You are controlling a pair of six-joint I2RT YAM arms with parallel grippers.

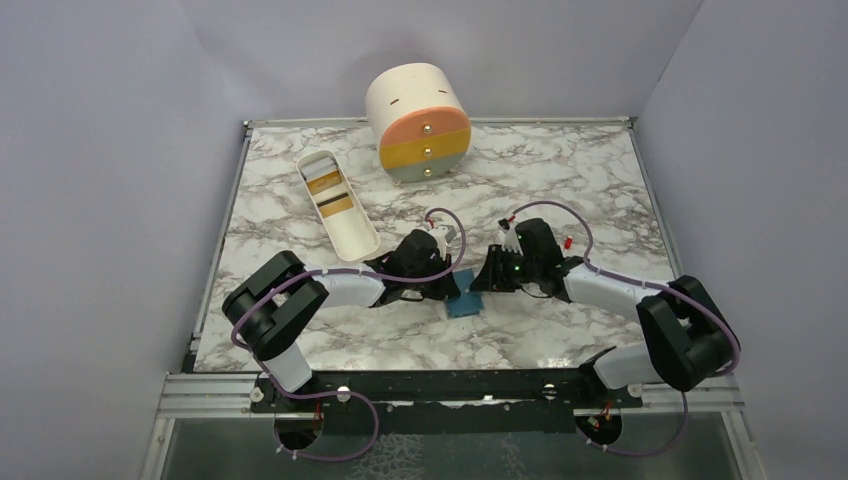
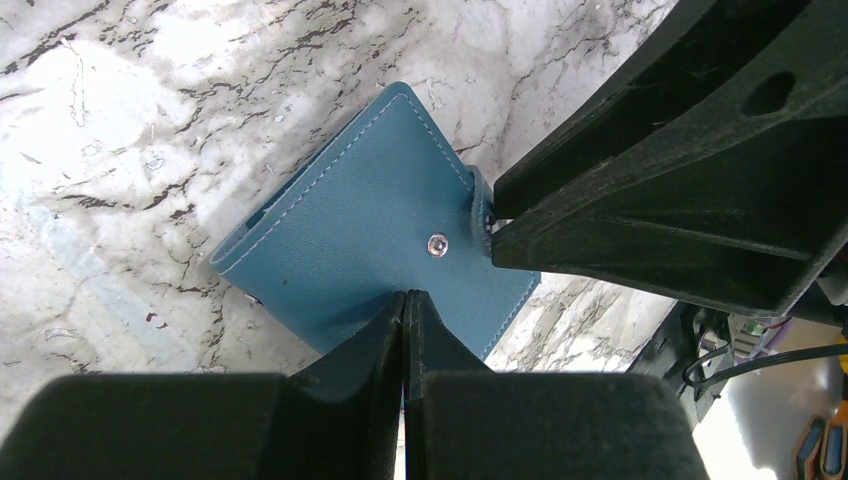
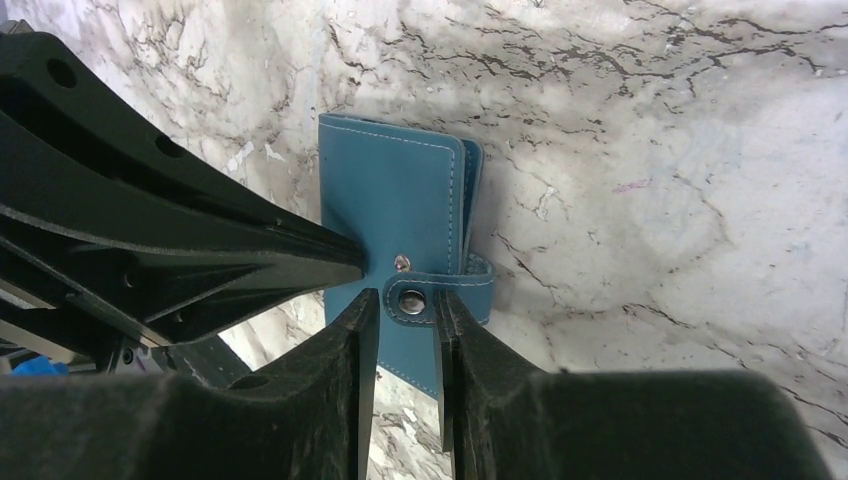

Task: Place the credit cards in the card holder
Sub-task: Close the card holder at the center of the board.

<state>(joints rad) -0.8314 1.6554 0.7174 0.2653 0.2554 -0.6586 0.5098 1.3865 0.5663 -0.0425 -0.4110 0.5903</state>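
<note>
Left gripper (image 2: 405, 305), closed tight, rests on the flat blue folding card holder (image 2: 350, 210). Right gripper (image 3: 405, 300) straddles its snap tab (image 3: 467, 290), narrowly parted.

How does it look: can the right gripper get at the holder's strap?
Probably yes. The right gripper straddles the strap, jaws a little apart. The shut left gripper seems to press the holder beside it and does not block it.

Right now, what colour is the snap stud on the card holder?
The snap stud is silvery, clearest in left wrist view.
</note>
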